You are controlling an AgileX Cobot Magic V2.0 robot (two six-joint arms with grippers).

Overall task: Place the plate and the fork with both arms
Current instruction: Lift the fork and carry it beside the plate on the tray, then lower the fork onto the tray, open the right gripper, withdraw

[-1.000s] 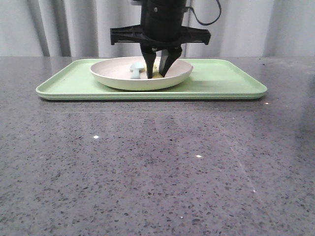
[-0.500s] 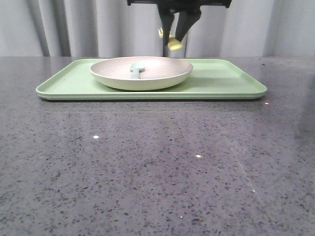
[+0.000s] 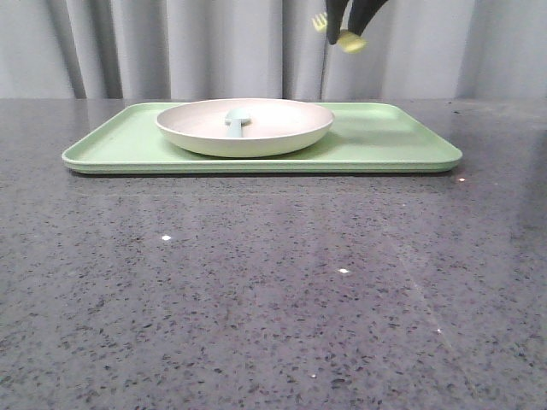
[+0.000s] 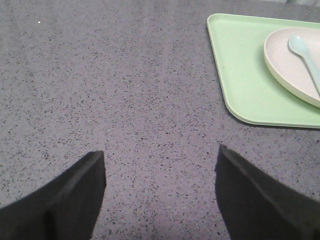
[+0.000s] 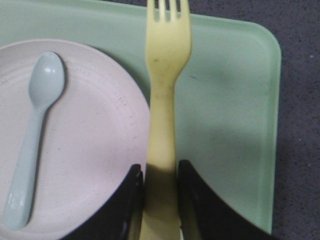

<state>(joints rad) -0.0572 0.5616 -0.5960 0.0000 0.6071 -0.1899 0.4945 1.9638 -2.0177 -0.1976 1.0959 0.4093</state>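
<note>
The cream-white plate rests on the light-green tray, left of its middle, with a pale blue-green spoon lying in it. High above the tray's right half, my right gripper is shut on the yellow fork, whose tines stick out to the left. In the right wrist view the fork hangs over the plate's edge, its handle pinched by the gripper. My left gripper stands open over bare table, off the tray's corner, holding nothing.
The grey speckled stone tabletop stretches in front of the tray. A grey curtain closes the back. The tray's right end holds nothing.
My right gripper has risen out of the plate with the fork, then moved further up and to the right. Plate, spoon and tray have stayed put.
</note>
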